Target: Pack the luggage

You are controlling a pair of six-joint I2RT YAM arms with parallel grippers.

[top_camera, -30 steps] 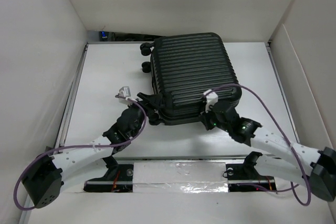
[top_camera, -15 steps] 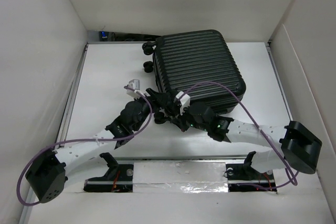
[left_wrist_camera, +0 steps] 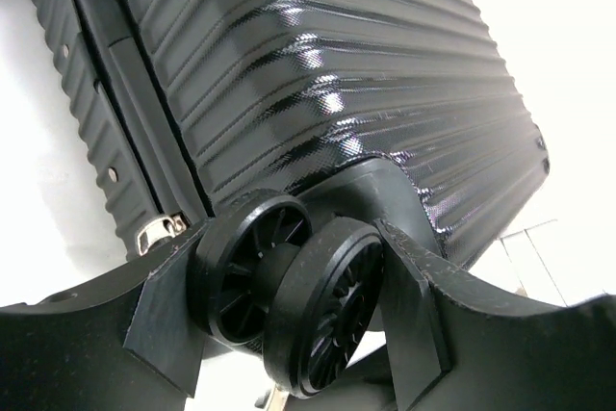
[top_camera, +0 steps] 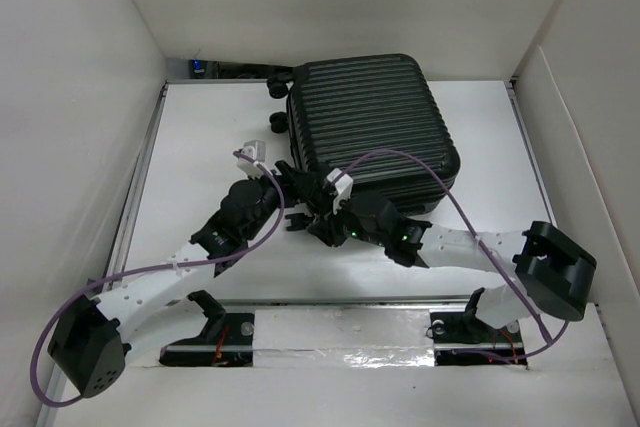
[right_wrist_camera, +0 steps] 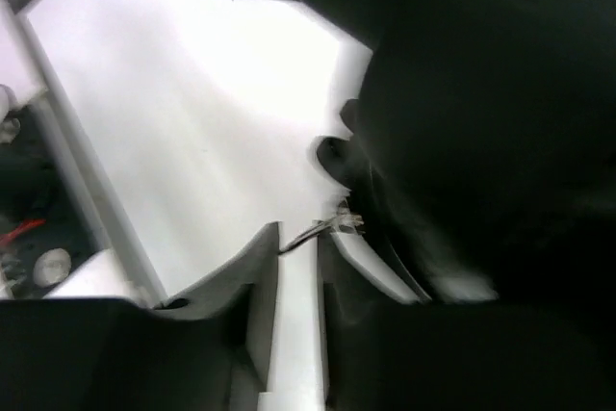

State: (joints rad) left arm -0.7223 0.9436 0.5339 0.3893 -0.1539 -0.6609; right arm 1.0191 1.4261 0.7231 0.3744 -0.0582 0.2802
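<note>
The luggage (top_camera: 372, 119), a black ribbed suitcase, lies closed and flat on the white table; it also fills the left wrist view (left_wrist_camera: 318, 64). My left gripper (top_camera: 289, 179) is at its near left corner. In the left wrist view the left gripper (left_wrist_camera: 294, 286) is shut on a twin black caster wheel (left_wrist_camera: 332, 320), one finger pressed on each side. My right gripper (top_camera: 319, 219) is at the suitcase's front edge. In the blurred right wrist view the right gripper (right_wrist_camera: 300, 238) is closed to a narrow gap, with a thin metal zipper pull (right_wrist_camera: 324, 228) across its tips.
Two more caster wheels (top_camera: 276, 88) stick out at the suitcase's far left. White walls (top_camera: 80, 97) enclose the table on three sides. A silver taped strip (top_camera: 340, 332) runs along the near edge. Purple cables (top_camera: 440, 187) loop over both arms.
The right arm swung from the middle of the suitcase's front edge to its front left, beside the left gripper. The suitcase slid slightly toward the back. The left gripper followed with the wheel.
</note>
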